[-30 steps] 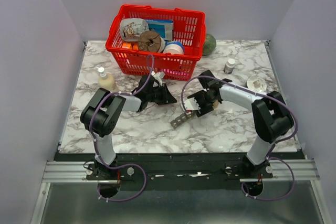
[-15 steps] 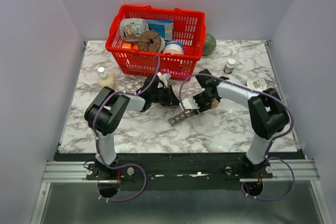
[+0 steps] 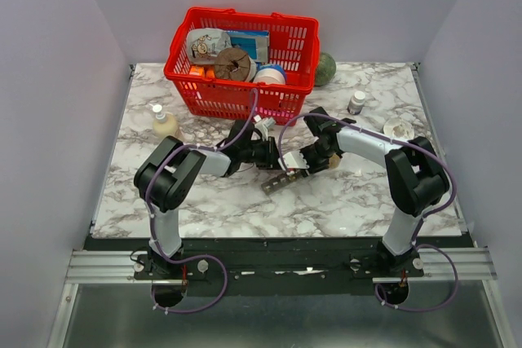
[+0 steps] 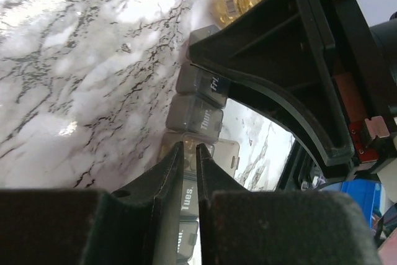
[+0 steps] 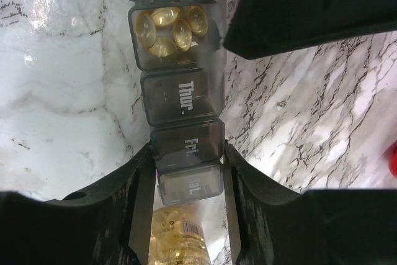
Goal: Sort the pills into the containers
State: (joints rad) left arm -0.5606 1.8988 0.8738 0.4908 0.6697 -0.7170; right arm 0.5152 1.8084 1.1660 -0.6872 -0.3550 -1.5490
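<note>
Pill box (image 5: 180, 100), just one, is lying slantwise in the middle of the marble table (image 3: 351, 201), in front of the single red basket (image 3: 245, 99). Five of its compartments are showing under the right wrist; one is standing open, holding what I am counting as five amber capsules (image 5: 164, 29). One bottle (image 5: 177, 240) of similar capsules is lying just past the Sat end. Both arms are reaching inward, meeting over the box. The right gripper (image 5: 187, 150) is clamping the box across its Fri cell. The left gripper (image 4: 189, 148) is narrowed to a slit above the Wed cell; I cannot tell whether it is pinching anything.
</note>
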